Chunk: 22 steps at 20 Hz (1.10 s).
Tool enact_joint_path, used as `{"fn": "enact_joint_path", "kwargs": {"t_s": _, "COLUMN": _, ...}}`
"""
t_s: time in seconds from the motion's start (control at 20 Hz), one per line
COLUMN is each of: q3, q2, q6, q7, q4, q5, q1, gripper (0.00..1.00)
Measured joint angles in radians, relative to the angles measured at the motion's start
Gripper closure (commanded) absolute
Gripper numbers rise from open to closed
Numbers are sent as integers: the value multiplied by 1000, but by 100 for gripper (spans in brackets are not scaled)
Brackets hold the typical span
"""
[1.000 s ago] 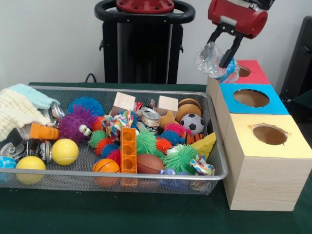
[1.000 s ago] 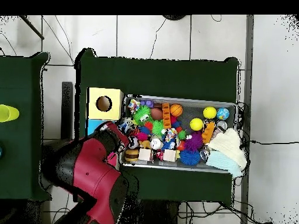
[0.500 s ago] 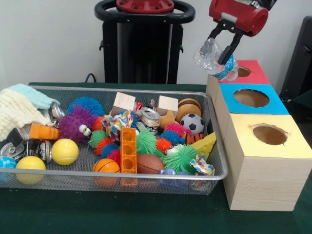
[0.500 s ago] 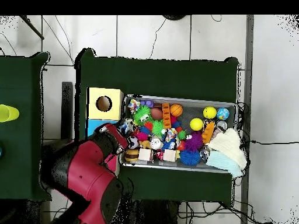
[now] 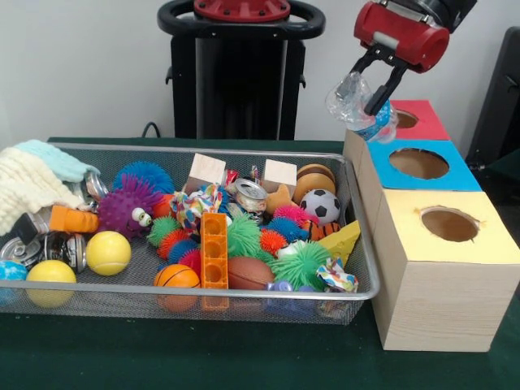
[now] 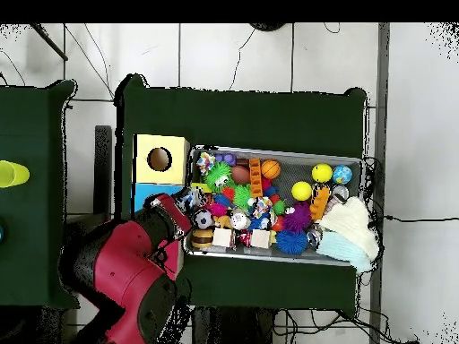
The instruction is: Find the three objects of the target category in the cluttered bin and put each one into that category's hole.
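My gripper (image 5: 365, 95) hangs high at the right, shut on a crumpled clear plastic water bottle with a blue label (image 5: 352, 99). It holds the bottle in the air just left of the red-topped wooden box (image 5: 426, 122), beside its round hole (image 5: 404, 119) and above the box's left edge. The silver wire mesh bin (image 5: 244, 151) lies to the left, full of toys. I see no other bottle among the clutter. In the overhead view the red arm (image 6: 134, 269) covers the red-topped box, and the gripper (image 6: 176, 207) sits at the bin's left end (image 6: 278, 150).
The blue-topped box (image 5: 418, 164) and the yellow-topped box (image 5: 449, 225) stand in a row in front of the red one. The bin holds balls, spiky toys, wooden blocks, an orange brick (image 5: 214, 252), silver cans (image 5: 61, 248) and a knitted cloth (image 5: 32, 183).
The gripper with the bottle has sunk a little and shifted slightly right, toward the red-topped box. The bin's contents have not moved.
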Motion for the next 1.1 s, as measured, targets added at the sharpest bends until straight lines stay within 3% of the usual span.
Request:
{"fn": "enact_joint_path", "kwargs": {"t_s": 0.65, "q3": -89, "q2": 126, "q6": 0, "q7": 78, "q4": -20, "q5": 10, "q1": 71, "gripper": 100}}
{"fn": "enact_joint_path", "kwargs": {"t_s": 1.1, "q3": -120, "q2": 165, "q6": 43, "q7": 92, "q4": -29, "q5": 13, "q1": 95, "gripper": 100}}
